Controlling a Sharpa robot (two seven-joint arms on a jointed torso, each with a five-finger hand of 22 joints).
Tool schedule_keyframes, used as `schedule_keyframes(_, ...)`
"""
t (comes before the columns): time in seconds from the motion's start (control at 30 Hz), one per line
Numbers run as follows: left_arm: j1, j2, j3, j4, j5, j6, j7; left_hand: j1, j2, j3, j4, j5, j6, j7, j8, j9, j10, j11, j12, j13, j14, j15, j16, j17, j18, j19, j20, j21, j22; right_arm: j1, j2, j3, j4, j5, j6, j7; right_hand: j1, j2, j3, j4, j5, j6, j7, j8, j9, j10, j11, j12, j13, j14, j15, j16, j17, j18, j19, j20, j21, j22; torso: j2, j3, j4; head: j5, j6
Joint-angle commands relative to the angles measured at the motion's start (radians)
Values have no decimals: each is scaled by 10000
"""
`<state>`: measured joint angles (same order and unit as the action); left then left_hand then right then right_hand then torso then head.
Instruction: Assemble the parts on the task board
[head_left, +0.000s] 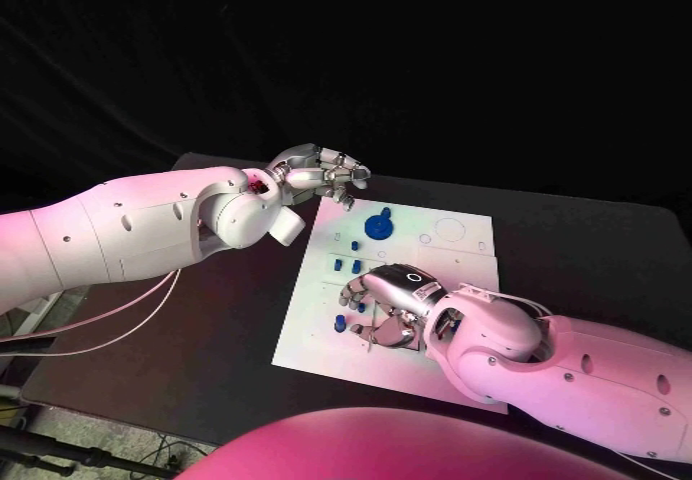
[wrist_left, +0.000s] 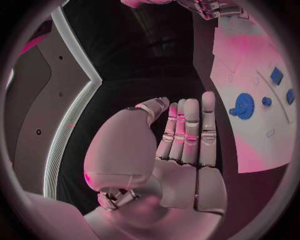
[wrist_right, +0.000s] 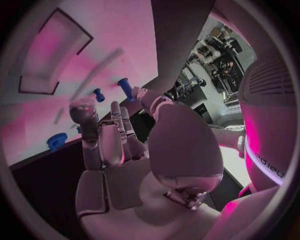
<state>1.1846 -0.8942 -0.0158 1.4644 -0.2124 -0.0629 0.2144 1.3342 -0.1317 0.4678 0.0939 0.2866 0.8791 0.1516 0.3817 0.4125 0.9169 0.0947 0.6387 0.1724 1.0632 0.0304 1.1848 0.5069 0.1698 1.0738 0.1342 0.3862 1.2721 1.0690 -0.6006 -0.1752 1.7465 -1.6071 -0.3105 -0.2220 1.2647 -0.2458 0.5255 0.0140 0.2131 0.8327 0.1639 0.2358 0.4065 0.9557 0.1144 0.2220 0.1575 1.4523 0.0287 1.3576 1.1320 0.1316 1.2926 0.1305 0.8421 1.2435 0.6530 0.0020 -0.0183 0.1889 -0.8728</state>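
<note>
White task board (head_left: 433, 345) sits mid-table on the black table (head_left: 188, 330), and that's the biggest thing I'm working around right now. From my seat, my right hand (head_left: 387, 305) hangs over the near-left part of the board, fingers spread and pointing down with nothing in them as far as I can see; the right wrist view shows them straight and loose. My left hand (head_left: 317, 178) is parked up off the far-left corner of the board, fingers partly curled in the head view but lying straight and together in the left wrist view, holding nothing. Parts-wise: the blue gear (head_left: 379, 226) is seated toward the far side of the board, a few small blue pegs (head_left: 343, 265) stand in a row between it and my right hand, and one more blue piece (head_left: 339, 322) sits just beside my right fingertips. My guess is the step is picking up that nearest piece. I'd come down slow, pinch it square from the top, and keep the other fingers off the neighbouring pegs so nothing gets knocked.
</note>
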Motion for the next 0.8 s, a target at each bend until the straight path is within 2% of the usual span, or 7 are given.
schedule_keyframes(0.03, 7, -10, 6, 27, 50, 128, 49, -75, 23, -21, 58, 62, -54, -9, 23, 17, -68, -6, 54, -6, -26, -16, -26, -2, 99, 43, 5, -39, -10, 189, -488, 36, 362, 412, -886, 306, 60, 36, -27, 26, 282, 189, 61, 102, -29, 208, -48, 300, 77, -16, -33, 32, 80, 56, 73, -36, 174, 86, -9, -9, -7, -64, 2)
schedule_keyframes(0.3, 7, -58, 3, 22, 50, 115, 50, -75, 23, -21, 58, 62, -54, -9, 23, 17, -68, -6, 54, -6, -26, -16, -26, -2, 99, 43, 5, -39, -10, 1097, -2455, 160, 1219, 3401, -1290, 494, -430, -127, -40, 393, -247, 521, -40, 249, -61, 1527, -278, 1304, 448, 76, -209, -6, 38, 33, 234, -170, 309, 157, -41, -22, -20, -612, 2)
schedule_keyframes(0.37, 6, -90, -2, 30, 50, 100, 49, -65, 19, -21, 54, 64, -58, -11, 33, 26, -71, -8, 59, -6, -27, -18, -26, -2, 100, 47, 5, -49, -11, 1285, -3000, 170, 1297, 4001, -972, 276, -643, -319, -853, 562, -281, 216, -242, 332, -18, 2563, -562, 2427, 1132, 318, -452, 278, 567, -110, 642, -367, 1098, 503, -73, -50, -48, -870, 2)
schedule_keyframes(0.43, 6, -130, -7, 43, 50, 78, 49, -65, 19, -21, 54, 64, -58, -11, 33, 26, -71, -8, 59, -6, -27, -18, -26, -2, 100, 47, 5, -49, -11, 1397, -3512, 165, 1353, 4364, -682, 17, -234, -23, -2282, 871, -157, -73, -508, 901, 245, 2343, -807, 4346, 2735, 548, -626, 612, 1113, -240, 1015, -635, 1778, 833, -88, -76, -64, -1069, 2)
schedule_keyframes(0.47, 7, -153, -9, 51, 50, 66, 47, -65, 19, -21, 54, 64, -58, -11, 33, 26, -71, -8, 59, -6, -27, -18, -26, -2, 100, 47, 5, -49, -11, 1429, -3754, 150, 1388, 4478, -551, -114, -129, 250, -3079, 1393, -198, -267, -392, 1273, 372, 2151, -738, 5972, 4385, 674, -650, 967, 1799, -312, 1172, -654, 2230, 1074, -99, -90, -78, -1157, 2)
schedule_keyframes(0.57, 6, -206, -20, 56, 50, 31, 44, -65, 19, -21, 54, 64, -58, -11, 33, 26, -71, -8, 59, -6, -27, -18, -26, -2, 100, 47, 5, -49, -11, 1379, -4451, 80, 1550, 4513, -300, -467, 655, 654, -4486, 2566, -352, -694, -390, 1935, 338, 3456, -744, 10302, 9420, 885, -561, 1538, 2914, -452, 1406, -577, 2893, 1469, -124, -94, -115, -1417, 37)
schedule_keyframes(0.8, 3, -264, -88, 62, 50, 33, 52, -63, 12, -25, 52, 64, -58, -11, 38, 29, -72, -8, 61, -5, -28, -18, -27, -2, 100, 49, 5, -53, -12, 731, -5284, 20, 2023, 3595, -571, -1161, 1064, 920, -4873, 2759, -472, -526, -370, 1868, -116, 4614, -691, 11872, 11618, 1064, -550, 1915, 3790, -548, 1588, -535, 3415, 1749, -222, -100, -226, -1450, 2)
